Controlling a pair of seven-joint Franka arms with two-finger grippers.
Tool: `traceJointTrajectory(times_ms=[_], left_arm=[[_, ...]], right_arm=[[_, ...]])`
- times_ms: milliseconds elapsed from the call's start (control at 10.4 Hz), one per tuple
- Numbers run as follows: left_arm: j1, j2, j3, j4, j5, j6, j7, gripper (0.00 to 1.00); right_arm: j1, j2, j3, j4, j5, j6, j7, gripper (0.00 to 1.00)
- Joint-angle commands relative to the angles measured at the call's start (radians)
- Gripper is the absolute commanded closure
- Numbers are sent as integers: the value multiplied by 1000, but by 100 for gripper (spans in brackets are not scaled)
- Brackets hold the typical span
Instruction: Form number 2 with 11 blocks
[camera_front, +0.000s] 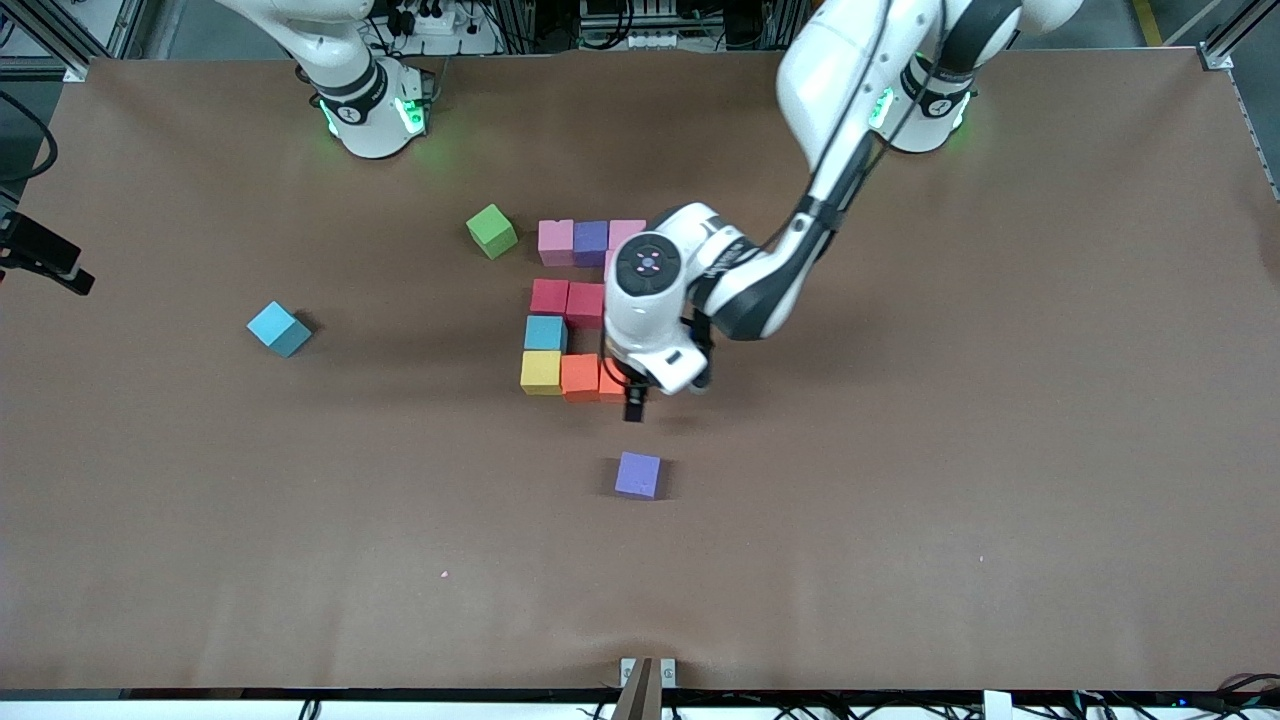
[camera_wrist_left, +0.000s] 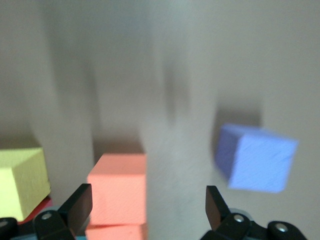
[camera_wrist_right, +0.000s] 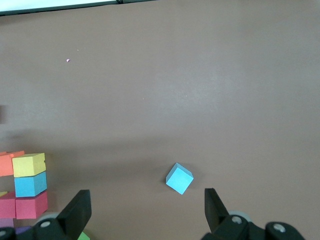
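Blocks (camera_front: 567, 322) are sitting mid-table as a complete digit 2: pink-purple-pink top row, red pair, blue cube, yellow-orange bottom row. Bare table (camera_front: 900, 500) is lying open around a loose purple cube (camera_front: 638, 475) nearer the camera. The left gripper (camera_front: 634, 398), fingers spread wide and empty, is hovering over the orange end, hiding several cubes; the right gripper (camera_wrist_right: 145, 210) is waiting wide open.

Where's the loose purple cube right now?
Front view: the loose purple cube sits alone on the table, nearer the camera than the block figure, just below the left gripper.
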Motion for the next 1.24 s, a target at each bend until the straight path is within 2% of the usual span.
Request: traceJointTrajectory(times_ms=[0, 287, 670, 766, 957, 1149], left_arm=[[105, -115, -7, -26, 20, -122, 140, 0], [272, -203, -9, -26, 20, -171, 341, 0], [475, -264, -16, -25, 19, -249, 596, 0], [501, -281, -15, -28, 17, -294, 680, 0], [584, -322, -19, -31, 4, -392, 836, 0], [621, -385, -21, -71, -35, -525, 964, 0]], right_arm=[[-15, 4, 8, 17, 5, -14, -10, 0], [-13, 5, 9, 16, 5, -14, -16, 0], [-5, 5, 11, 11, -12, -56, -22, 0], [4, 7, 17, 10, -41, -57, -28, 0], [24, 15, 18, 13, -44, -54, -27, 0], [18, 15, 18, 13, -44, -53, -30, 0]])
